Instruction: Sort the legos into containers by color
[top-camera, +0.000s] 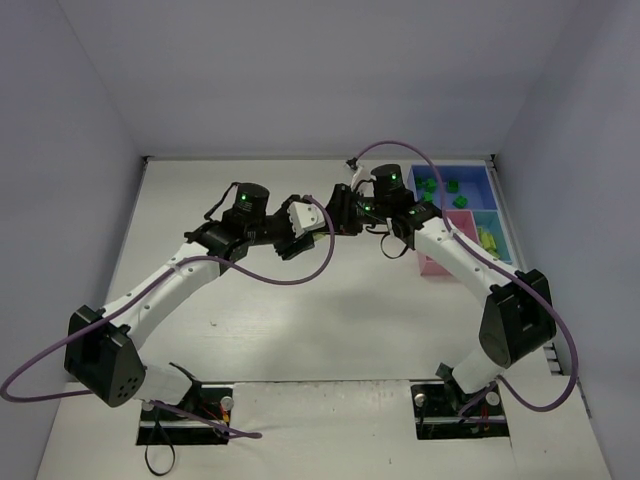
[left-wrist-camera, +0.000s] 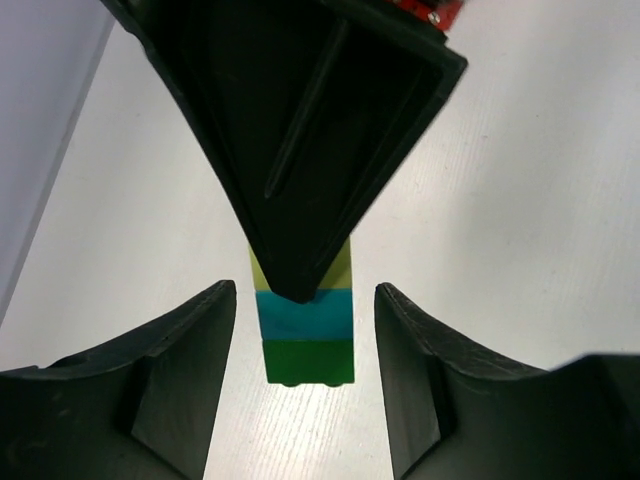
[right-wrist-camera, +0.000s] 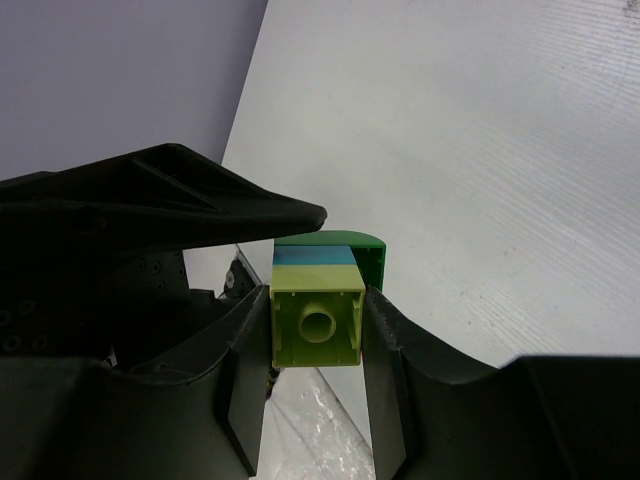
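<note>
The right hand (right-wrist-camera: 317, 300) squeezes a little stack of bricks (right-wrist-camera: 316, 328) by its yellow-green end. Blue and dark green bricks come next. The left hand (left-wrist-camera: 305, 320) has its fingers spread, one on each side of the stack, not touching it. Both hands meet over the white table (top-camera: 300, 320). The trays (top-camera: 475, 190) sit far right, with green bricks (top-camera: 440, 187) in the blue one.

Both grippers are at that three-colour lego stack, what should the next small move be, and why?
Probably close the left gripper on the dark green brick. The right gripper clamps the stack by its yellow-green brick, while the left fingers stand open either side of the other end. Gripping there would let the colours be pulled apart.
</note>
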